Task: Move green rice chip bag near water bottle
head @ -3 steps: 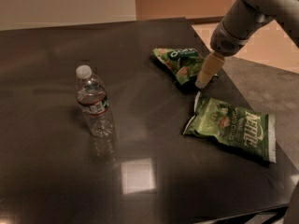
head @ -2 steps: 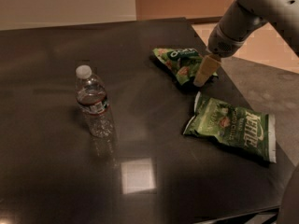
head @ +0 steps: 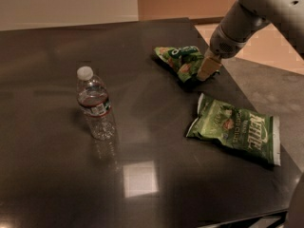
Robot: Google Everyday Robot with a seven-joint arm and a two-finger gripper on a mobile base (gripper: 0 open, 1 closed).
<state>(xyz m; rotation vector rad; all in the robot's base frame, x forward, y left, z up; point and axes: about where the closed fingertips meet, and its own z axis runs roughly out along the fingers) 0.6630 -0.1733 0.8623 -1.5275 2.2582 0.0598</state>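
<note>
I have the claw [head: 208,69] low over the far right part of the counter [head: 52,184], right at the right-hand end of the chip bag [head: 179,59]. From my view its tan tip overlaps the bag's edge and looks to be touching it. I cannot tell whether the claw is spread, pressed together or pinching the bag. The arm [head: 240,20] slants down to it from the upper right corner of my view.

The chip bag lies flat on the counter toward the far edge. Its dark band with white lettering sits on the far side, and the reddish chip pictures are closer to the claw. It is well apart from the bottle [head: 96,104], with a stretch of dark counter top between them. The bottle stands upright left of centre, with its white cap on and a label band around its middle.

Closer to me on the right lies the big bag [head: 235,129], paler green with large white lettering. It is flat, and its white edge points toward the counter's right side. It is near the chip bag but not touching it, and it is apart from the claw. A bright square glare [head: 140,178] shows on the counter in front of the bottle.
</note>
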